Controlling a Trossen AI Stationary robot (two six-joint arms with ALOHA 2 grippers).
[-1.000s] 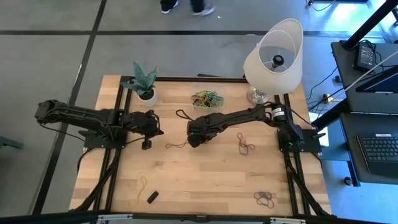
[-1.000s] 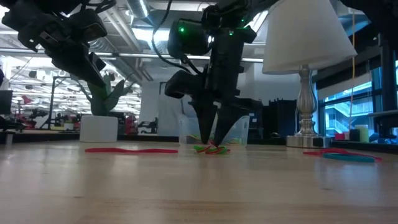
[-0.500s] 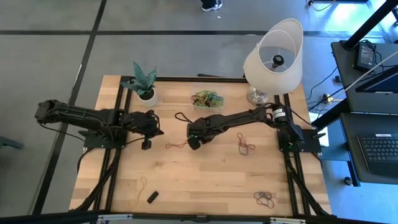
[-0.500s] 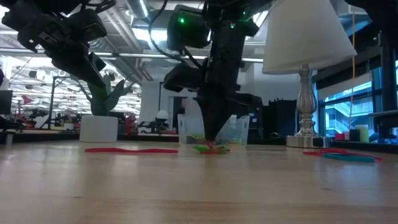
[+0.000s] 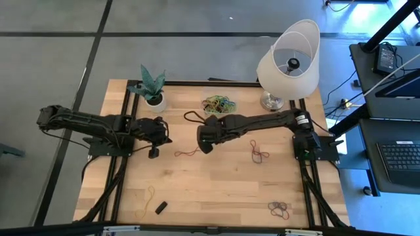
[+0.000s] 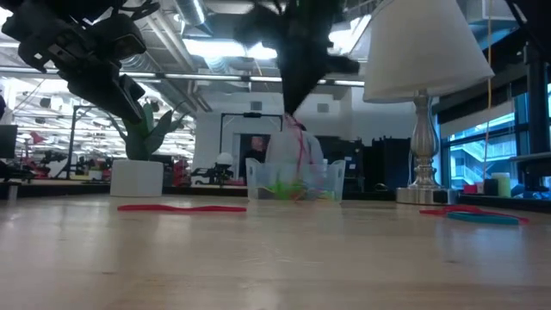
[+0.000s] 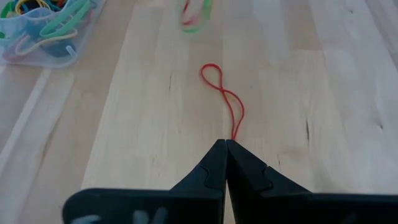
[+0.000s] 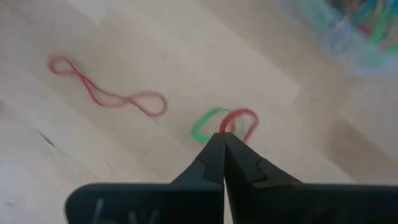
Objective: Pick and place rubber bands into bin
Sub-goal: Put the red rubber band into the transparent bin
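A: Why is the right gripper [image 8: 224, 138] hanging clear of the table?
B: Its clenched fingers are pinching green and red rubber bands [image 8: 225, 122] at their tips, lifting them toward the bin [image 5: 220, 105] ahead; earlier they were spread low; the left gripper [image 7: 225, 149], clenched empty, is waiting

The bin [image 5: 219, 105] is a small, clear, low-walled rectangular tub at the far middle of the table, holding a tangle of green, yellow, orange and red rubber bands [image 5: 217, 102]. A green and a red band [image 8: 227, 123] dangle off the tabletop, pinched at the closed tip of the right gripper [image 8: 222, 138], near the bin. A long red band [image 5: 186, 153] lies twisted on the wood at the centre. More red bands [image 5: 259, 153] lie to the right, a dark and red cluster [image 5: 279, 209] at the near right, and yellow-orange bands [image 5: 147, 200] at the near left.
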